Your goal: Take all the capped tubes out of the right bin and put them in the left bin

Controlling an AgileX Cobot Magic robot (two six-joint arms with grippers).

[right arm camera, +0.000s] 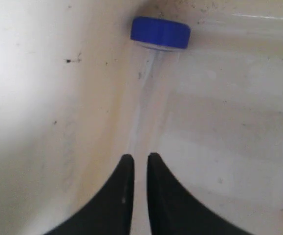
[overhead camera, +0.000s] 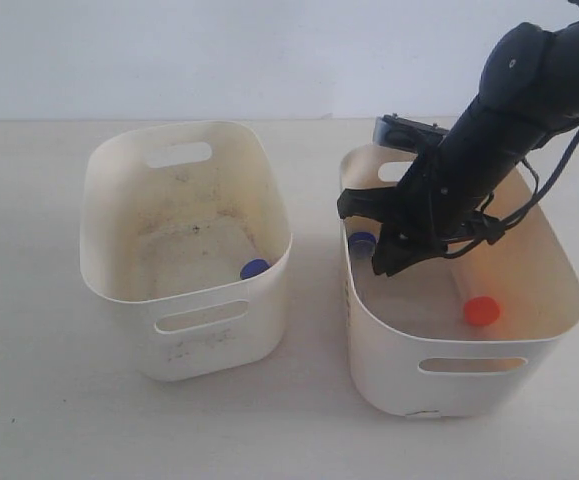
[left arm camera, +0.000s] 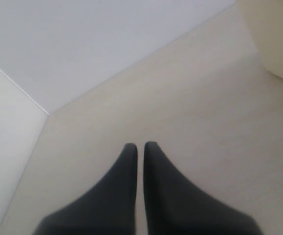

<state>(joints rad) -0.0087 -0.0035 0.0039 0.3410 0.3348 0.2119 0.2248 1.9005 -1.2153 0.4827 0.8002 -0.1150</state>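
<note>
Inside left bin [overhead camera: 119, 200], near right corner: first blue-capped tube [overhead camera: 254, 268] delivered. Right bin [overhead camera: 559, 270] contains second blue-capped tube [overhead camera: 362, 241] at left wall and orange-red-capped tube [overhead camera: 482, 310] toward near side. Judged: one moved, at least two left.

Right end effector [right arm camera: 140, 161] low in right bin, over second blue-capped tube's clear body. Jaws almost together, slim gap, nothing visibly gripped.

Left end effector [left arm camera: 140, 147] over counter [left arm camera: 205, 122], jaws near-closed, empty.

Fourth tube not seen, possibly behind arm. Clear tube bodies faint.

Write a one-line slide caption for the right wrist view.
Right gripper, jaws nearly closed, aims at a blue-capped tube lying inside the right bin.
</note>
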